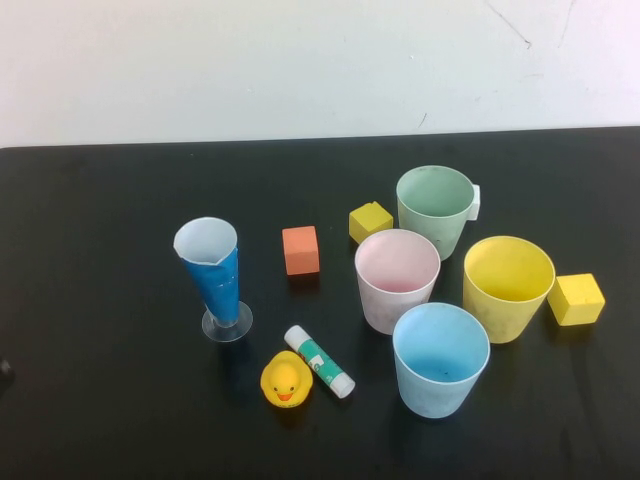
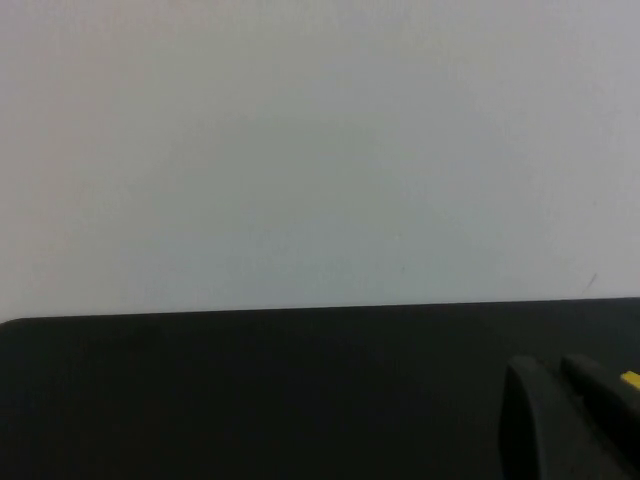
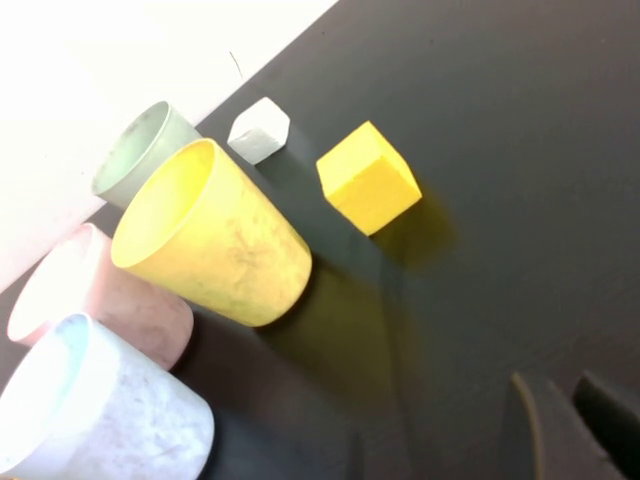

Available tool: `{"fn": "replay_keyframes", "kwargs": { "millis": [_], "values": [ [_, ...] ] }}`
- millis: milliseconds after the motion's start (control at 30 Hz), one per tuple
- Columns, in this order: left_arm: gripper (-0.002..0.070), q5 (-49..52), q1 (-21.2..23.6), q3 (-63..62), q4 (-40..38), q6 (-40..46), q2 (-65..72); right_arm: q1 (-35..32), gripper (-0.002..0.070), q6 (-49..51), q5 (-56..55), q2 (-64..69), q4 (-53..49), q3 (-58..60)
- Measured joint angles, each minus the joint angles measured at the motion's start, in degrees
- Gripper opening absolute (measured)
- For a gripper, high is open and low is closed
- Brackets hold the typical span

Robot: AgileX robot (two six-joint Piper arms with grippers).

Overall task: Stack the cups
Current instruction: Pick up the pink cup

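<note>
Nearest you the light blue cup (image 1: 441, 358), then the pink cup (image 1: 396, 279) and yellow cup (image 1: 507, 287), and farthest the green cup (image 1: 435, 209), all stand separate on the table (image 1: 100, 400), nothing stacked yet, with your left gripper (image 2: 575, 420) clenched empty and your right gripper (image 3: 570, 425) nearly closed, holding nothing, beside the yellow cup.

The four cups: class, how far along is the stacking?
Done: nothing; green cup, pink cup, yellow cup and blue cup stand separately. In hand: nothing; left gripper shut, right gripper hovers beside them. Left: all stacking.
</note>
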Motion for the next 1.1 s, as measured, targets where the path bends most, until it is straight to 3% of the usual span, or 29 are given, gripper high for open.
{"fn": "replay_keyframes", "kwargs": {
  "millis": [167,467,567,633,733,900,967,1033,1100],
  "values": [
    [-0.0002,0.02,-2.82,1.32,0.02,-0.01,0.0,0.0,0.0064,-0.11,0.04,0.0,0.13,0.0],
    [-0.0002,0.77,-3.33,1.81,-0.64,0.14,0.0,0.0,0.0064,-0.11,0.04,0.0,0.22,0.0],
    [-0.0002,0.89,-3.33,1.92,-6.42,3.75,0.0,0.0,0.0064,-0.11,0.04,0.0,0.22,0.0],
    [-0.0002,0.99,-3.37,2.03,-15.79,11.67,0.0,0.0,0.0064,-0.11,0.04,0.0,0.22,0.0],
    [-0.0002,3.61,-3.76,2.58,-38.75,33.09,0.44,0.0,0.0064,-0.11,0.04,0.0,0.24,0.0],
    [-0.0002,24.0,-7.74,2.03,-83.6,86.89,1.04,0.0,0.0064,-0.21,0.04,0.0,0.34,0.0],
    [-0.0002,34.5,-8.93,1.79,-97.2,104.49,1.14,0.0,0.0064,-0.21,0.04,0.0,0.34,0.0],
    [-0.0002,42.05,-9.5,1.79,-108.33,116.86,1.14,0.0,0.0064,-0.21,0.04,0.0,0.34,0.0],
    [-0.0002,45.82,-9.64,1.79,-115.86,122.25,1.14,0.0,0.0064,-0.21,0.04,0.0,0.34,0.0]
  ]
}}
